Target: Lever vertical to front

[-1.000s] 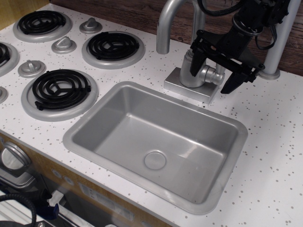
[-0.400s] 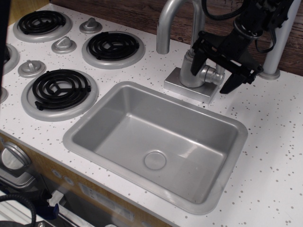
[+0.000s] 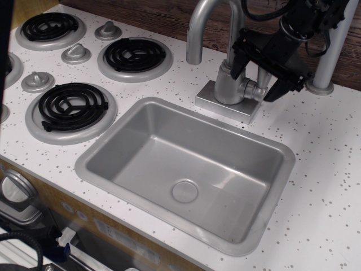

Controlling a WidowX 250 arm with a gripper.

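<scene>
The black claw (image 3: 256, 75) hangs over the back of the faucet base (image 3: 228, 103), its two fingers spread apart. One finger (image 3: 239, 62) comes down on the spout side of the faucet body, the other finger (image 3: 280, 86) on the far side, toward the grey post (image 3: 329, 51). Between them sits the lever (image 3: 260, 77), a slim silver-grey stub rising from the round hub (image 3: 252, 90) on the side of the faucet. The stub stands close to upright and is partly hidden by the claw, so whether either finger touches it cannot be told.

The faucet stands on a square silver plate at the back edge of the sink (image 3: 186, 169), right against its rim. The curved spout (image 3: 207, 25) arches up from the faucet body and turns down toward the stove side, ending above the worktop (image 3: 321, 169) rather than over the basin. The sink's drain (image 3: 185, 191) lies near the middle of the basin floor.

To the left of the sink are the black coil burners (image 3: 70, 105), set in silver rings, with small grey cone-shaped knobs (image 3: 75, 53) among them. The worktop is white with dark speckles.
</scene>
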